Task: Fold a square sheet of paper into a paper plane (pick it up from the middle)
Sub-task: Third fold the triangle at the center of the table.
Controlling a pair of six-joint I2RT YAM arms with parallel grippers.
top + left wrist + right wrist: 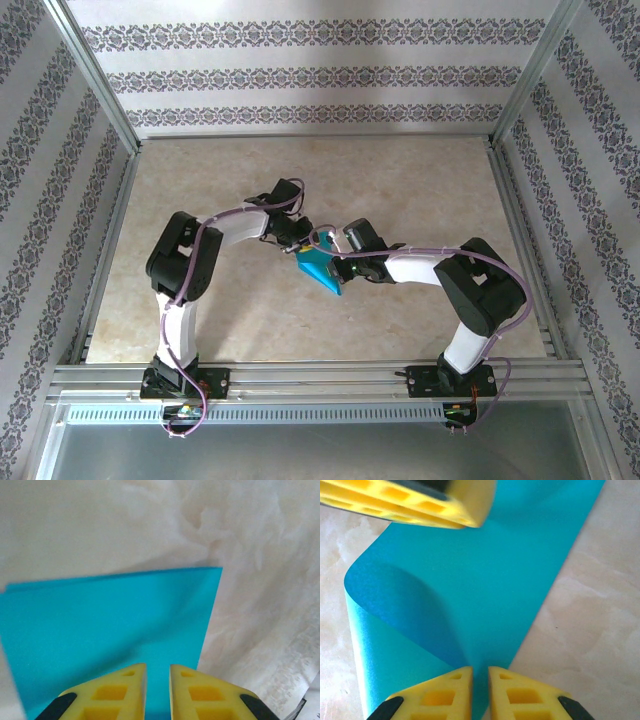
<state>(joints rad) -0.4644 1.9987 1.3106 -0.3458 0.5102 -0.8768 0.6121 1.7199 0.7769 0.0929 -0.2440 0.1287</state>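
Paper (322, 270) sits curled over the table (200, 200) centre. Its long axis runs from the right gripper (480, 670), pinched on the near edge, to the left gripper (157, 666), whose jaws are narrowly apart, grip unclear.

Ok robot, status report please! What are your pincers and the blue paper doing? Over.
Right pincer pinching the curled blue paper. Left pincer nearly closed at its other end, grip unclear. Nothing blocking. Over.

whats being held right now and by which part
The blue sheet of paper: the right fingers pinch one edge. The left fingers are over the sheet's face; their grip cannot be told.
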